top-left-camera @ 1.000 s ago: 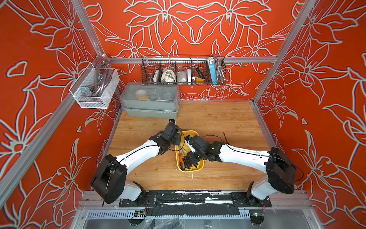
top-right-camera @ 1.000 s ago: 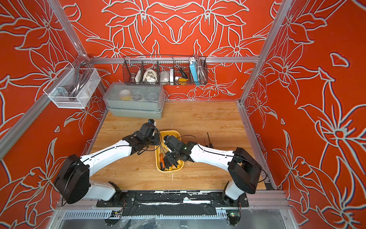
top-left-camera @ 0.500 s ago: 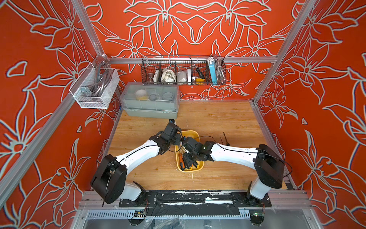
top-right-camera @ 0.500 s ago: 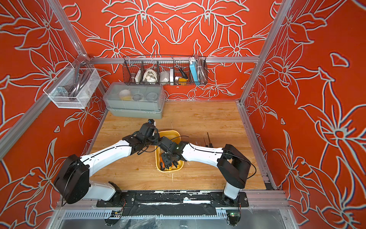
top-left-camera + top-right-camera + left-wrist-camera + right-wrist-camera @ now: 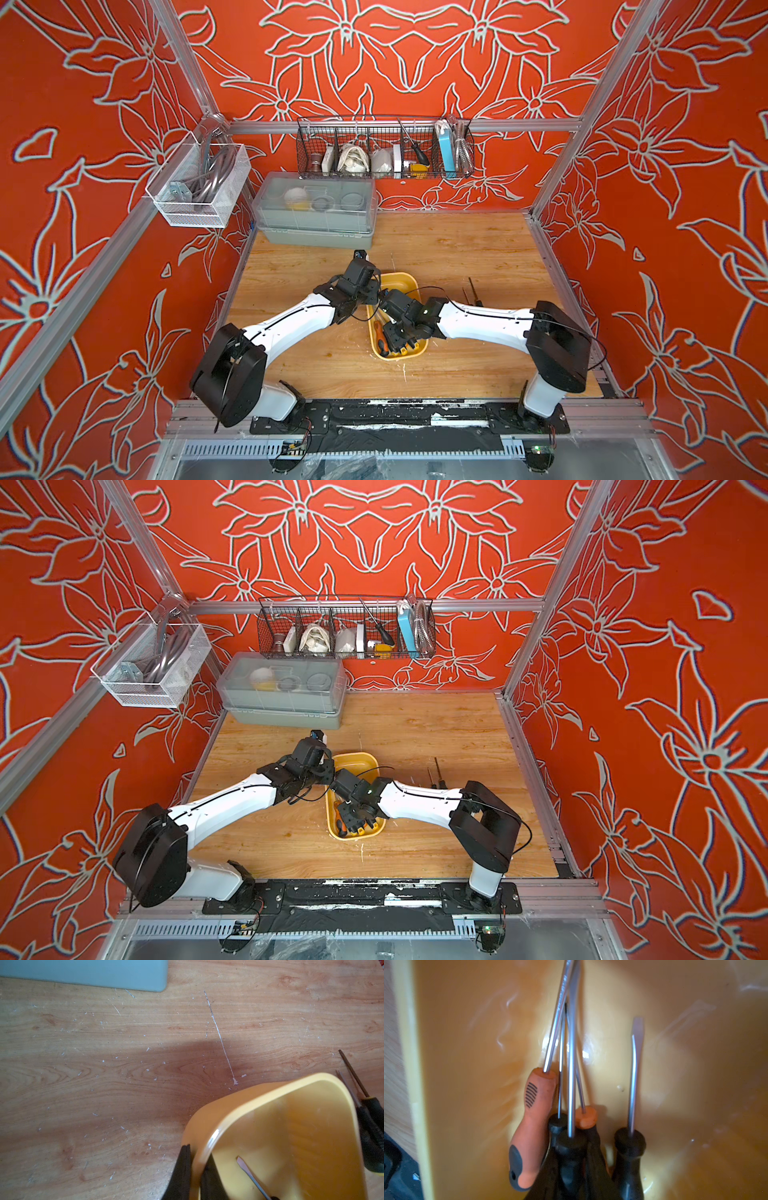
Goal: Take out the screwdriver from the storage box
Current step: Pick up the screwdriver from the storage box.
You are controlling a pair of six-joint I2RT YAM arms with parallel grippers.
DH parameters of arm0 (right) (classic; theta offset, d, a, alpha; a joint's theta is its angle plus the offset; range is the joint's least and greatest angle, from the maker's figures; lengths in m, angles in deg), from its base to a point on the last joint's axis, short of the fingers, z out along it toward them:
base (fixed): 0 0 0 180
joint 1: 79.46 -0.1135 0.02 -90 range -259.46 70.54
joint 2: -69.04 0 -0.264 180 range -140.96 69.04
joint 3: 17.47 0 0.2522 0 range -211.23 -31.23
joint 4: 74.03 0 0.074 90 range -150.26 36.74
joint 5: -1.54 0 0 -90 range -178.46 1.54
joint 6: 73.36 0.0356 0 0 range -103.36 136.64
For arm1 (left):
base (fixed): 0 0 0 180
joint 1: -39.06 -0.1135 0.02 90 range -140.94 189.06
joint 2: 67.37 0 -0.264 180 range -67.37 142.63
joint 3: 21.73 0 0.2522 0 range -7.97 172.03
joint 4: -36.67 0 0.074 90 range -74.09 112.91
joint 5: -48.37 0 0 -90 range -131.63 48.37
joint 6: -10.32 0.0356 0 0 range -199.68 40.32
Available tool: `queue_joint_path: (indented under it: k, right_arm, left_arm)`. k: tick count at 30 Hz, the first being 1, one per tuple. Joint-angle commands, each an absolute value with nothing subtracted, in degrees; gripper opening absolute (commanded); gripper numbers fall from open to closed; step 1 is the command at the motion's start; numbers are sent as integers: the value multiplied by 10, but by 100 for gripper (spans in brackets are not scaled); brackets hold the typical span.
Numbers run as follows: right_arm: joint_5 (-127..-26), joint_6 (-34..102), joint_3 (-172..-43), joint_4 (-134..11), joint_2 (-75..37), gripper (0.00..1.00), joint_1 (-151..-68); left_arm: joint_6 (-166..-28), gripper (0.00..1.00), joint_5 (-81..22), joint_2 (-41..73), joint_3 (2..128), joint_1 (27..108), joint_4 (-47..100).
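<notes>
The yellow storage box lies mid-table. My left gripper is shut on its rim, one finger outside the wall and one inside. Several screwdrivers lie in the box with their handles at its near end. My right gripper reaches into that end. Its fingers press both sides of a black-handled screwdriver. An orange-handled one lies against it on one side, and another black-handled flat-blade one lies on the other.
Two dark-handled screwdrivers lie on the wood to the right of the box. A grey box with a translucent lid stands at the back left. A black wire basket hangs on the back wall and a white one on the left wall.
My right arm has lowered its gripper further into the box. Its jaws have narrowed onto the black handle. The left gripper has kept its hold on the rim.
</notes>
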State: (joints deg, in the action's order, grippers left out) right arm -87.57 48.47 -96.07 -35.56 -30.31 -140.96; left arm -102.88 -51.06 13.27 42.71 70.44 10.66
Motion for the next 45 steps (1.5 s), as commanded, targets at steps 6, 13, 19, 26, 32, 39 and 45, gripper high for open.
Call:
queue_joint_path:
  k: [6,13,19,26,32,39,45]
  right_arm:
    - [-891,484,-958,-327,-333,21,-1411]
    - [-906,477,-964,-307,-354,22,-1409]
    - [-904,476,-964,-307,-353,16,-1404]
    - [-892,485,-963,-321,-328,0,-1396]
    - [-900,501,-941,-348,-277,0,-1391]
    - [-905,516,-910,-373,-226,0,-1384]
    - [-903,526,-860,-444,-172,0,-1380]
  left_arm:
    - [-1033,0,-501,116,446,703,129]
    - [-1033,0,-501,115,446,703,129]
    - [-1033,0,-500,115,446,703,130]
    - [-1034,0,-500,117,446,703,130]
    - [-1034,0,-499,120,447,703,128]
    - [-1034,0,-499,122,447,703,128]
    - [-1034,0,-498,123,447,703,128]
